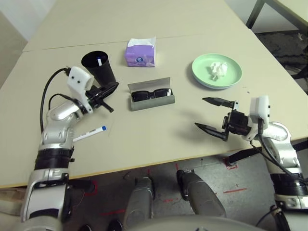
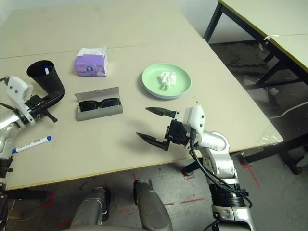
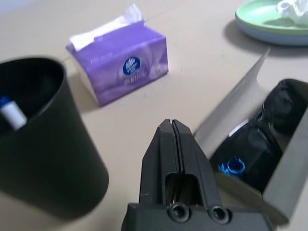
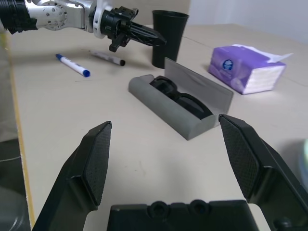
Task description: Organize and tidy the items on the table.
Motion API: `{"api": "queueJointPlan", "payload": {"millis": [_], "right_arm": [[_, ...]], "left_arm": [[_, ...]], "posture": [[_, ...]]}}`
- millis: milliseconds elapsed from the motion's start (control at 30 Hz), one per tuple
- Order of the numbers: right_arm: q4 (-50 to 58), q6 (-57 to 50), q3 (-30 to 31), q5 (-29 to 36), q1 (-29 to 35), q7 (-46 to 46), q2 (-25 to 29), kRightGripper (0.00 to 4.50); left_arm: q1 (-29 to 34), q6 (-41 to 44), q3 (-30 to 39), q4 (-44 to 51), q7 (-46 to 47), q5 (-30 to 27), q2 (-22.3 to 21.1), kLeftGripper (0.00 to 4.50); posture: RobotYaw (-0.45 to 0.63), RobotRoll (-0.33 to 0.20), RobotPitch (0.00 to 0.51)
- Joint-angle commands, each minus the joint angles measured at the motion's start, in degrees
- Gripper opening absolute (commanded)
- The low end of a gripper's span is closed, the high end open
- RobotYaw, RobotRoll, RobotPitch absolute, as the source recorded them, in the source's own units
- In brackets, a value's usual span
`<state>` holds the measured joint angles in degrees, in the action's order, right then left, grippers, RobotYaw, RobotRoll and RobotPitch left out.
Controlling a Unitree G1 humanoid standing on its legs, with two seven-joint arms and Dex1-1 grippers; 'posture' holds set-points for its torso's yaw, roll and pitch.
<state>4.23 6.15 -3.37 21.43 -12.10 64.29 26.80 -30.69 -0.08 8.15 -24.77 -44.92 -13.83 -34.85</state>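
A white marker with a blue cap [image 1: 90, 134] lies near the front edge of the pale, smooth table [image 1: 159, 139], a white marker with a black cap [image 4: 107, 58] near it. The right gripper [image 1: 200, 111] hovers over the tabletop with its two tapered black fingers spread wide, gripping nothing, while the left gripper [image 3: 174, 122] is closed, its fingertips together and empty, between cup and glasses case. Glossy black sunglasses [image 1: 151, 95] rest in the matte grey glasses case [image 1: 153, 102], a long, narrow box with its flat lid raised. Toward the right, crumpled white tissue [image 1: 219, 70] sits in a round, shallow green plate [image 1: 202, 69], stacked on a light-blue plate [image 3: 284, 38]. On the left stands the tapered black cup [image 1: 103, 72], upright, a blue-and-white item [image 3: 13, 113] inside. Farther back, the boxy purple tissue box [image 1: 140, 55] shows white tissue at its top, near the table's thin seam [image 1: 187, 36].
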Motion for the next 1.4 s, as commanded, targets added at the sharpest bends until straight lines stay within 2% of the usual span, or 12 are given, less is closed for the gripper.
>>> {"api": "queueJointPlan", "payload": {"millis": [33,567,1067,1400], "right_arm": [[1.92,-0.03,0.97,-0.45,1.08,-1.05,1.18,4.50],[4.03,-0.64,1.99,-0.10,1.45,-3.59,3.70,4.50],[5.00,-0.89,2.42,-0.31,1.47,-5.12,4.90,4.50],[5.35,-1.81,2.77,-0.32,0.26,-5.55,5.78,4.50]], "left_arm": [[-1.40,-0.42,-0.42,-3.18,0.81,1.16,0.76,0.04],[-3.97,4.91,0.85,-5.33,6.52,-0.25,4.74,0.04],[-5.83,3.99,1.58,-10.52,10.10,1.51,3.53,0.04],[-7.21,1.15,-0.50,-14.35,9.89,3.71,5.29,0.04]], "posture": [[-0.24,0.000,0.185],[-0.26,0.000,0.174],[-0.26,0.000,0.162],[-0.26,0.000,0.156]]}}
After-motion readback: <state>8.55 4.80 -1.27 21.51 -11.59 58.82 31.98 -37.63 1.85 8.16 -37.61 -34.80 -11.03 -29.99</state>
